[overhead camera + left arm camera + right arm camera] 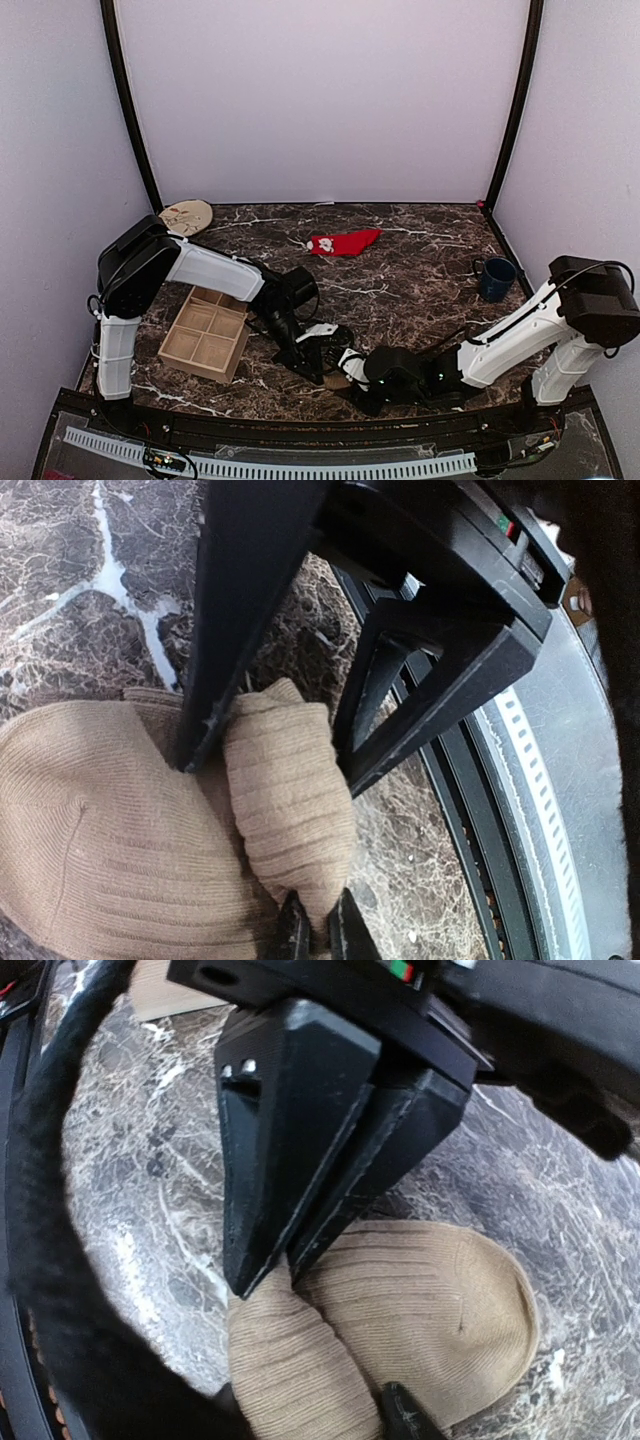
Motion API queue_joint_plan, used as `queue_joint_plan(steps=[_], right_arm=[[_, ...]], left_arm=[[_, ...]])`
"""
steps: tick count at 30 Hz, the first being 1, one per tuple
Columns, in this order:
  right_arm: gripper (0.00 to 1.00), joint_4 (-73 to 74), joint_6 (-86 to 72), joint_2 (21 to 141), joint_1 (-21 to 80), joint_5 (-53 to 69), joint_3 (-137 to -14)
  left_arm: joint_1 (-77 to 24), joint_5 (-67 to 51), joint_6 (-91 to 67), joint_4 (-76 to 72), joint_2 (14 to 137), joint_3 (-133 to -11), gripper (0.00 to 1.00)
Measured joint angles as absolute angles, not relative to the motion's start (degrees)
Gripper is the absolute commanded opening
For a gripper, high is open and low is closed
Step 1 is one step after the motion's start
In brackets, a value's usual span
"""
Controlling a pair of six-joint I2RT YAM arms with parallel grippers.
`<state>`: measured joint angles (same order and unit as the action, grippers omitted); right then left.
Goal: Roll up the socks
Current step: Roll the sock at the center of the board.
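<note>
The tan sock lies near the table's front edge, with one end folded into a thick roll. In the top view only a scrap of it shows between the two grippers. My right gripper straddles the roll, one finger at each side. My left gripper is pinched shut on the roll's end, and its tips also show in the left wrist view. The grippers meet at the front centre, left and right. The red sock lies flat at the back middle, far from both.
A wooden compartment tray sits to the left beside the left arm. A blue mug stands at the right. A round pale plate lies at the back left. The table's black front rail runs close to the sock.
</note>
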<state>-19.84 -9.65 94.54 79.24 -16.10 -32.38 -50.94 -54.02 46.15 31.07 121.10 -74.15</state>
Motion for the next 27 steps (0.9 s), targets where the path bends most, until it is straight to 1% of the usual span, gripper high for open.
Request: queue_joint_plan(steps=[3,8,11,15,19,22,27], right_arm=[[0.37,-20.5,-9.2,94.7,79.2,-16.1,-32.4],[0.23,-21.0,-8.7,94.7,79.3,-16.3,-32.4],[0.2,-21.1,-8.4,94.6,79.3,-16.3,-32.4],[0.1,-21.0,-8.1,94.6,79.4,-16.3,-32.4],[0.02,-21.0,-8.1,94.4,79.5,-16.1,-32.4],[0.0,-20.9,-8.1,94.4,79.5,-15.7,-32.4],[0.0,-20.9,-9.3,94.4,79.4,-14.8,-32.4]], left_arm=[[-50.9,-54.2,46.2,31.4,121.3,-74.3,0.03],[-50.8,-54.4,46.3,31.7,121.5,-74.6,0.04],[-50.8,-54.5,46.3,31.8,121.6,-74.7,0.04],[-50.7,-54.5,46.0,31.9,121.8,-74.9,0.07],[-50.6,-54.4,45.1,31.9,121.8,-75.0,0.13],[-50.3,-54.4,44.2,31.9,121.8,-75.1,0.17],[-49.4,-54.1,42.2,31.8,122.0,-75.8,0.23]])
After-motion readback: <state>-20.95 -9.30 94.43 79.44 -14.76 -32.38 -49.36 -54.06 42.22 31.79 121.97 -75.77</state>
